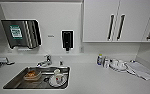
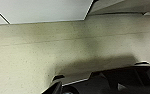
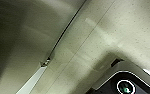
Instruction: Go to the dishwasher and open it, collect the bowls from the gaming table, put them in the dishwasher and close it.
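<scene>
- On the white counter (image 1: 91,80): steel sink (image 1: 13,83) holding a cup (image 1: 56,74) on a plate (image 1: 56,82); faucet (image 1: 47,60) behind.
- Wall cabinets (image 1: 101,20) above.
- Claws: whether spread or pressed together cannot be told.
- Dishwasher, bowls: whereabouts cannot be told.

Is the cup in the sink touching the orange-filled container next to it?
Apart. In the head view the cup sits on a plate, and a strip of bare sink bottom separates it from the container.

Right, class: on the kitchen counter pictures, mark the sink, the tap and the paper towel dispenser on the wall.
sink (image 1: 16,83), head view, on its bare steel floor at the left.
tap (image 1: 46,60), head view, on its metal body behind the basin.
paper towel dispenser (image 1: 29,33), head view, on its dark front cover.
</scene>
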You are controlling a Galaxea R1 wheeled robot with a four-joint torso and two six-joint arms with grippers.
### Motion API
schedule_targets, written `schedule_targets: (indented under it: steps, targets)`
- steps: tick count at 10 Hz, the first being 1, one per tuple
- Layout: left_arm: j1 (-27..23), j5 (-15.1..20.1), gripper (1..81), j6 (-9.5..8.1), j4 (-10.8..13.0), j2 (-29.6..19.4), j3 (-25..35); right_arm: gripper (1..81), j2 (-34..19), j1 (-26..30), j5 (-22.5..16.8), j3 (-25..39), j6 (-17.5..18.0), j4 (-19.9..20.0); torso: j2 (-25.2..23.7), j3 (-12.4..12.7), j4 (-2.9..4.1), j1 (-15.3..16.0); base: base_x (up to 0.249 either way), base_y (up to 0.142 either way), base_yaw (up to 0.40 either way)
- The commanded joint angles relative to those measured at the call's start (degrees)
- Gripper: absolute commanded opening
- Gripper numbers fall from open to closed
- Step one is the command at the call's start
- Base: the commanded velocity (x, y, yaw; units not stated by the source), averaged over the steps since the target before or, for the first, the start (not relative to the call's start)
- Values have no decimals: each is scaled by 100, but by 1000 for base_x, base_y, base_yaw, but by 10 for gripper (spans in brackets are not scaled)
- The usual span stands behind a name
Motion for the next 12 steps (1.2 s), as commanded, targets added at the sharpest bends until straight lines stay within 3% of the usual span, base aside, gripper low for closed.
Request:
schedule_targets:
  steps: [1,4,6,9,12]
  targets:
    - [-306,344,811,-5,-46,-47,-26,811,-203,988,-467,179,233,163,0,0,0,0,142,0,0]
    - [-306,344,811,4,-37,-38,-26,811,-177,996,-458,214,198,128,-4,0,-2,-9,47,0,0]
    - [-306,344,811,4,-29,-38,-26,811,-265,918,305,249,197,146,-4,0,-2,-9,0,0,0]
    - [-297,344,811,4,-28,-29,-26,811,-537,987,1141,688,242,146,-4,0,-2,-2,0,0,0]
    - [-297,344,811,4,-29,-12,-26,811,-555,1041,1124,777,224,-645,-4,0,-2,2,0,0,0]
